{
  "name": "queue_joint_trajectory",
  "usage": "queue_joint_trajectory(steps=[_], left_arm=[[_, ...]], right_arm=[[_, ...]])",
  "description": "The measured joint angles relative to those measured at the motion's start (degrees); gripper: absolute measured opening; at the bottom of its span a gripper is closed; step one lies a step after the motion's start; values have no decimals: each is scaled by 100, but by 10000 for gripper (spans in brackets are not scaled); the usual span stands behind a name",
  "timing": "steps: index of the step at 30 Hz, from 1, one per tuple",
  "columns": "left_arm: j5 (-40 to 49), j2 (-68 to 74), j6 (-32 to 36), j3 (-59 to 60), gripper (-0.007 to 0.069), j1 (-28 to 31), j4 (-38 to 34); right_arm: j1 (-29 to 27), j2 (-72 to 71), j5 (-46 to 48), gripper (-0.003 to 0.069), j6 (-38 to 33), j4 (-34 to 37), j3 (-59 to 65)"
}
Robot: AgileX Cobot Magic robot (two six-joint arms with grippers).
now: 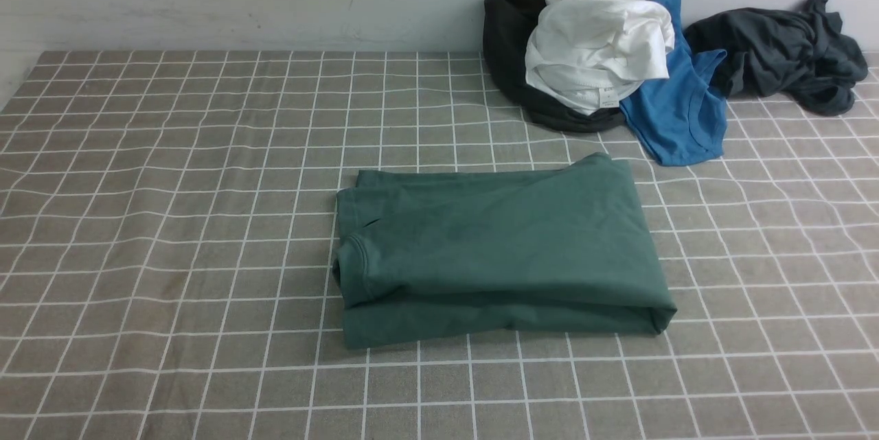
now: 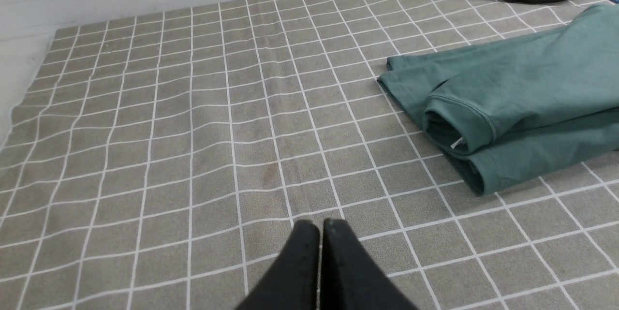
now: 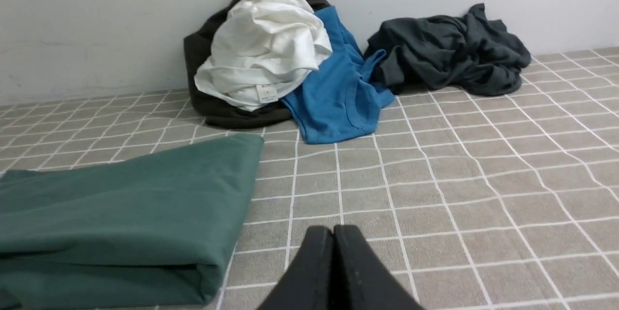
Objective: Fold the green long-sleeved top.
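The left end effector (image 2: 323,223) is closed on nothing, away from the green long-sleeved top (image 1: 494,241), toward its left. That top, the landmark here, lies on the tabletop (image 1: 172,330) as a compact, layered bundle. Its left end shows the neckband and, around it, uneven layer edges; its right end is a smoother fold. Beyond the top, toward its right end, sit the black garment (image 1: 508,35), the white garment (image 1: 597,49) on it, and the blue shirt (image 1: 676,103); farther right is the dark grey garment (image 1: 783,52). The right end effector (image 3: 332,230), clear of the top on its right side, is also closed and empty.

The folding looks complete or nearly so. The next move probably calls for leaving it alone; if tidying is wanted, open, pinch the left-end layers and square them gently, without lifting the bundle apart.
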Motion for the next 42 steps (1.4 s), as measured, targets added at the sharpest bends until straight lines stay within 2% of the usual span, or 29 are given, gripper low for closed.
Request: queue_joint_trajectory(steps=[6,12,42], left_arm=[[0,0,0,0,-7,0,0],[0,0,0,0,-7,0,0],[0,0,0,0,-7,0,0]], right_arm=[[-9,0,475,-14,50,-349,-6],[-383,0,495,-14,50,-363,-6],[-383,0,495,-14,50,-363,-6]])
